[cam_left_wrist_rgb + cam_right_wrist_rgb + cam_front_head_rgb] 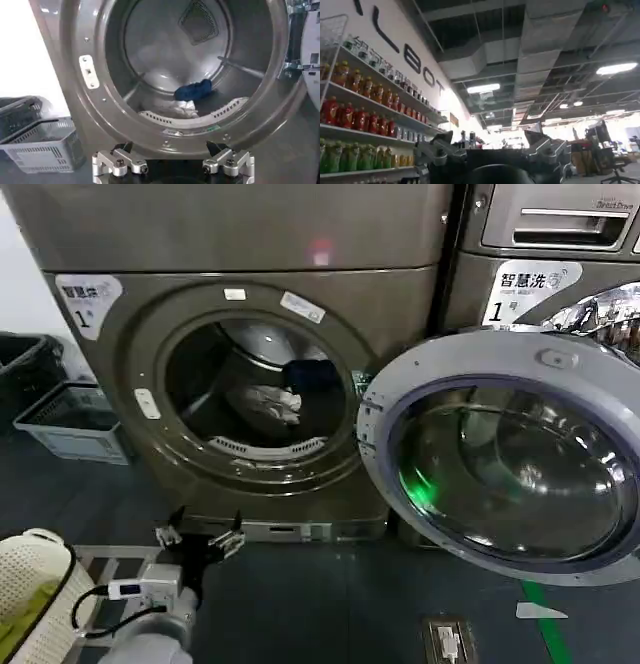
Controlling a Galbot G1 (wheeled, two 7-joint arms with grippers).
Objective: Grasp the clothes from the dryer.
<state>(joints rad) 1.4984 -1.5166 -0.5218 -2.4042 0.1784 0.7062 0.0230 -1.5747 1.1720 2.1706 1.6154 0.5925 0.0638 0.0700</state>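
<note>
- Far left, head view: grey basket (72,422) on floor beside dryer; white mesh hamper (35,579) at lower corner, cut off by frame, yellow-green cloth (18,609) inside, partly hidden.
- White sticker (88,297) on dryer (130,244) front, upper left: Chinese characters plus "1"; small print under it unreadable.
- Two small labels (301,306) above porthole, text too small to make out.
- Left gripper (200,538) low in front of dryer, below porthole, fingers apart, holding nothing; left wrist view confirms both fingertips (119,163) spread, well short of drum.
- Clothes inside drum: whitish-grey bundle (272,402) near front lip, dark blue garment (310,374) just behind and beside it, touching or nearly so; in left wrist view, same pair (183,107), (194,90).
- Glass door (505,454) swung open to right, right edge cut off, green reflection in glass.
- Neighbouring machine (545,229): sticker (530,289) with Chinese characters and "1".
- Right gripper (495,150) pointed up toward ceiling, fingers apart, empty; wall lettering (395,42) partly cut off, "BOT" legible; shelves of bottles (355,120) alongside.
</note>
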